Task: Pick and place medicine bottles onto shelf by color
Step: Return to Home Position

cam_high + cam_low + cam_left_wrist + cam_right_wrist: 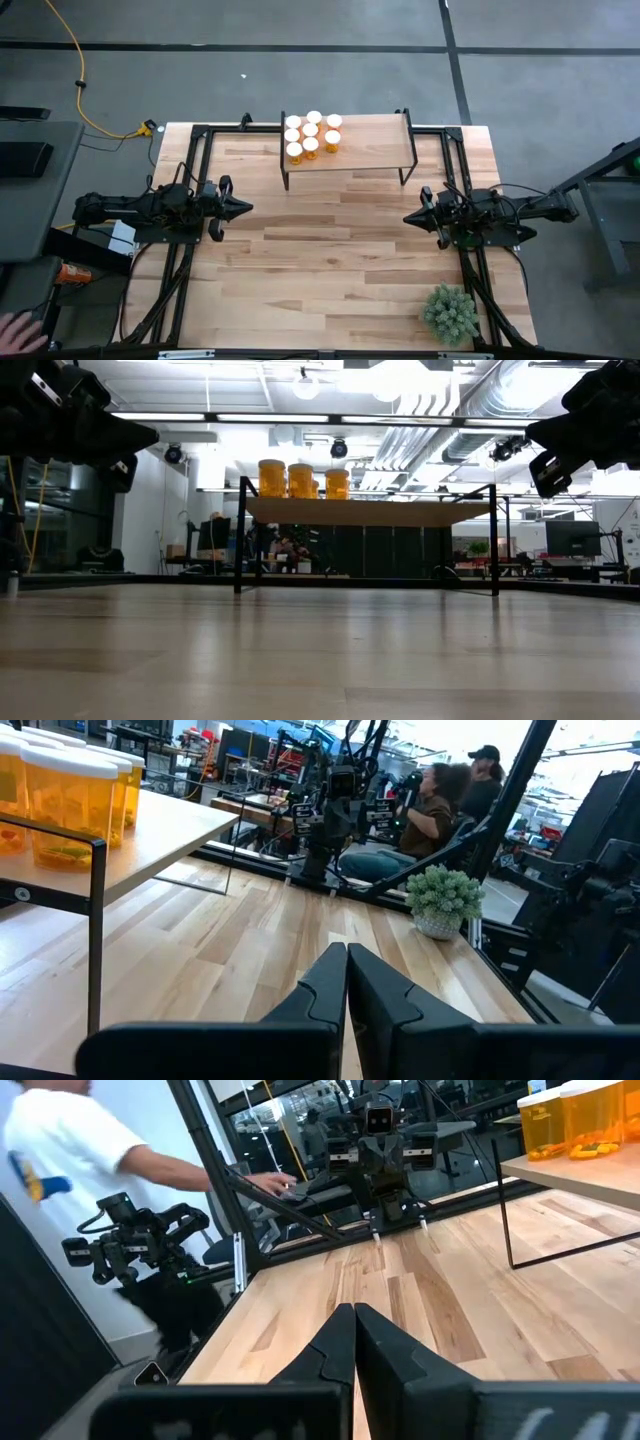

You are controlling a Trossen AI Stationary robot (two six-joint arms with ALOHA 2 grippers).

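Several orange medicine bottles [311,135] with white caps stand upright in a cluster on the left part of the shelf [370,145], a light-wood board on thin black legs at the table's far middle. They also show in the low view [300,480], the left wrist view [70,805] and the right wrist view [570,1120]. My left gripper [245,208] is shut and empty above the table's left side. My right gripper [408,217] is shut and empty above the table's right side. Both point toward the table's middle, well short of the shelf.
A small green bushy plant [450,313] stands at the table's near right corner. A person's hand [20,330] shows off the table at the near left. People sit beyond the table in the left wrist view [440,805].
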